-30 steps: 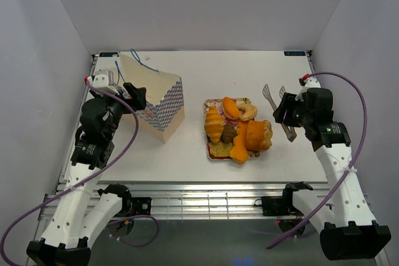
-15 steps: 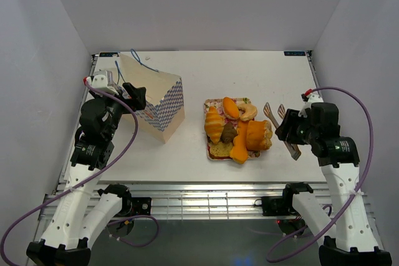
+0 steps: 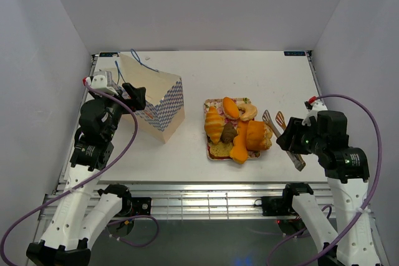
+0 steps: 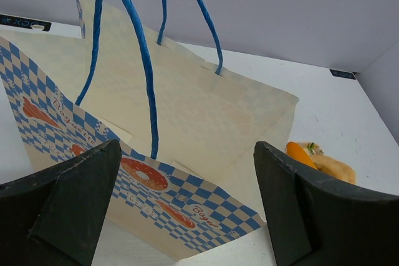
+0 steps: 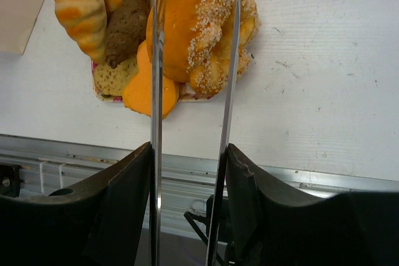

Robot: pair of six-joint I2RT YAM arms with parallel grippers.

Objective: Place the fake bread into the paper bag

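The fake bread (image 3: 237, 130) is piled on a floral tray (image 3: 215, 156) mid-table: a croissant (image 5: 78, 4), a brown bun (image 5: 128, 26) and a seeded orange loaf chunk (image 5: 212, 35). My right gripper (image 3: 293, 142) (image 5: 190, 154) is shut on metal tongs (image 3: 284, 134) (image 5: 156, 60). The two tong blades reach over the loaf chunk on the pile's right side. The paper bag (image 3: 154, 101) (image 4: 187, 104), tan with blue-checkered sides and blue handles, stands at the left. My left gripper (image 3: 134, 96) (image 4: 187, 147) is open beside it, holding nothing.
The table's near edge and metal rail (image 5: 293, 182) run just below the tray. White walls enclose the left, back and right of the table. Bare tabletop (image 3: 187, 141) lies between the bag and the tray.
My right arm has drawn back toward the near edge with the tongs, whose tips have moved that way too. The blades have come closer together. The left arm has stayed still.
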